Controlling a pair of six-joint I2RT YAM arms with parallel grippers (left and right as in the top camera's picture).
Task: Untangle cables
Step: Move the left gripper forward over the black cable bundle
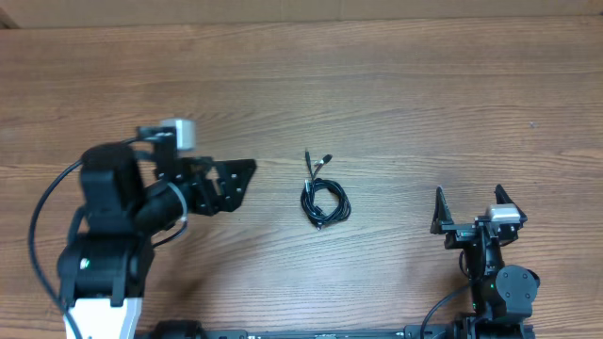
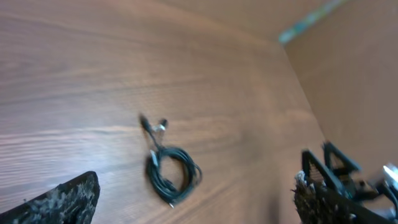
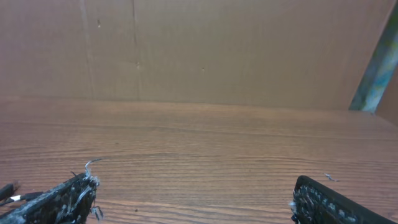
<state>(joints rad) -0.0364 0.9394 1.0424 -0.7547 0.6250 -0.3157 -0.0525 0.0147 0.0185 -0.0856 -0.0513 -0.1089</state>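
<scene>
Left gripper (image 1: pixel 243 186), jaws apart and holding nothing, hangs well above the table (image 1: pixel 396 75), its fingers directed toward the cables (image 1: pixel 325 202) but well short of them. Right gripper (image 1: pixel 471 202), jaws likewise apart and empty, stands near the table's front edge, well apart from the cables on their other side.

The cables lie near the middle of the table, between the two grippers. They form one small, loose black coil (image 2: pixel 173 174). Short free strands run out of its far side and end in small plug ends (image 1: pixel 318 160). The number of cords in the bundle cannot be told from these views.

Handling, as judged: the cords appear very light, limp and far thinner than a finger, so they will not keep their shape when lifted. A pull on one strand is likely to drag the whole coil across the smooth wood rather than free it.

The best hold is probably at the protruding strands just behind the plugs, where a single cord is exposed and the stiffer plug resists slipping through the jaws. The second gripper would take or pin the coil itself.
</scene>
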